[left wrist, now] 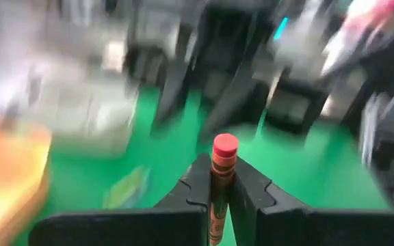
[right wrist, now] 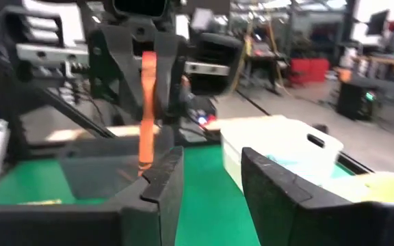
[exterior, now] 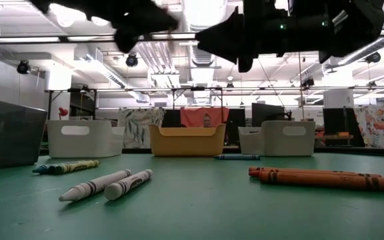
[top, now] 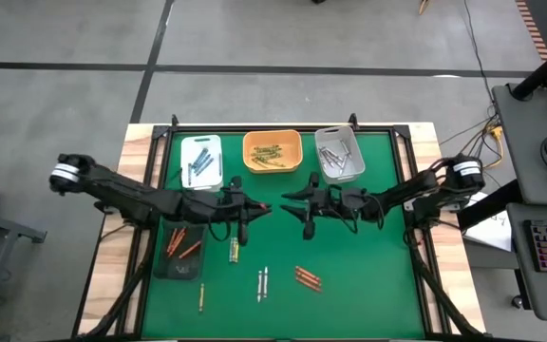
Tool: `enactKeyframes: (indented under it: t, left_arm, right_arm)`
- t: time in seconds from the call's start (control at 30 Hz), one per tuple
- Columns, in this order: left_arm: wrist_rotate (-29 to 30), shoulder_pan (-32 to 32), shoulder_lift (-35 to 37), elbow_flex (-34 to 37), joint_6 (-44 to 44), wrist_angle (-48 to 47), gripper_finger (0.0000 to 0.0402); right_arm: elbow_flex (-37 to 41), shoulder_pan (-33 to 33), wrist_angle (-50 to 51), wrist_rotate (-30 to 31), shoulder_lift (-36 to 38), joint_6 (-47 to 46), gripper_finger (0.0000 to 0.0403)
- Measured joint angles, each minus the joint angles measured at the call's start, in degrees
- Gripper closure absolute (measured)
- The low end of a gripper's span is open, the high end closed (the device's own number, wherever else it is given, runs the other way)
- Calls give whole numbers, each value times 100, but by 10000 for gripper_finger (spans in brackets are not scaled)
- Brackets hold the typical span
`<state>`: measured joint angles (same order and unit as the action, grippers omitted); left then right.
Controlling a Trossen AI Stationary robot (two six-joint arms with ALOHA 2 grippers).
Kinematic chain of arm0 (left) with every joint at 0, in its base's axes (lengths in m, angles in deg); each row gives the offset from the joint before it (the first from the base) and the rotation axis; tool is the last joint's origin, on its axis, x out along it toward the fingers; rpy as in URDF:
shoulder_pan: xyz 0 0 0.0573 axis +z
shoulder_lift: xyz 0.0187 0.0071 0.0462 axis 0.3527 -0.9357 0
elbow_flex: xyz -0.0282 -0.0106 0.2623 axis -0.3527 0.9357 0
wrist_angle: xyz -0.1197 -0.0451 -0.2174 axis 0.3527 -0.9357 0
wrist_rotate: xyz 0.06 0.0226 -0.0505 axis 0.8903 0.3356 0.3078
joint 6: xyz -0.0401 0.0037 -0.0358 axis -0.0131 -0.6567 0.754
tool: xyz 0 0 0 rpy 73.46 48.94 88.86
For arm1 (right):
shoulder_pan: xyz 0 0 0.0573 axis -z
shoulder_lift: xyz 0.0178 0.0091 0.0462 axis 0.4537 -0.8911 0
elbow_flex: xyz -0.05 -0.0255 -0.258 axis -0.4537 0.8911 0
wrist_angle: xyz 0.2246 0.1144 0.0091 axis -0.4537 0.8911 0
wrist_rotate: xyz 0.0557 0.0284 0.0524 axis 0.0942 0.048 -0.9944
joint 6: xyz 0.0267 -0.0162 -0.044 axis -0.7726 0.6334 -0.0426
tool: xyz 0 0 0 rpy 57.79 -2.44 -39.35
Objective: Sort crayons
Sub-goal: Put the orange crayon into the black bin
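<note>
At the centre of the high view the left gripper point(top: 254, 208) is clamped on a red-orange crayon point(left wrist: 223, 179), while the right gripper point(top: 292, 201), just beside it, stands with fingers apart and empty (apparently a hand-over just completed). Next, the left arm likely carries it to the dark tray point(top: 162, 263) at lower left, which already holds red ones.

Trays point(top: 201, 161): four. Loose crayons point(top: 306, 277) on mat: about seven. Arms: two.
</note>
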<state>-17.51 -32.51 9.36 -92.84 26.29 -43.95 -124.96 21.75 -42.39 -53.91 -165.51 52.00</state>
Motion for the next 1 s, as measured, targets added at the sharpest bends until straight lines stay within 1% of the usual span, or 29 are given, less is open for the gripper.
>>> enactKeyframes:
  t: [0.1, 0.2, 0.3, 0.4, 0.5, 0.6, 0.77, 0.87, 1.0]
  left_arm:
    - [8, -77, 371, -753, 1406, -3204, 399]
    - [1, -289, 437, -1612, 2916, -6062, 399]
    - [-19, -626, 358, -2336, 3959, -8180, 399]
    - [-68, -926, 210, -2797, 4883, -9644, 399]
    - [-289, -1188, 133, -2933, 5521, -10301, 399]
    - [-688, -1364, 112, -2755, 5904, -10279, 399]
    - [-1317, -1528, 41, -2160, 6461, -10280, 399]
    - [-1617, -1537, -3, -1747, 6627, -10077, 400]
    - [-1787, -1537, -31, -1258, 6683, -9400, 400]
  right_arm:
    - [-101, 0, 729, 224, 247, 0, 262]
    - [-236, 0, 1384, 353, 366, 11, 262]
    - [-392, 2, 1811, 428, 369, 30, 265]
    - [-502, 0, 1964, 427, 326, 38, 269]
    - [-546, 0, 2086, 427, 259, 42, 273]
    - [-546, 0, 2127, 427, 259, 46, 273]
    - [-546, 0, 2187, 427, 257, 46, 269]
    - [-546, 0, 2187, 427, 257, 88, 269]
    - [-546, 0, 2190, 427, 253, 91, 274]
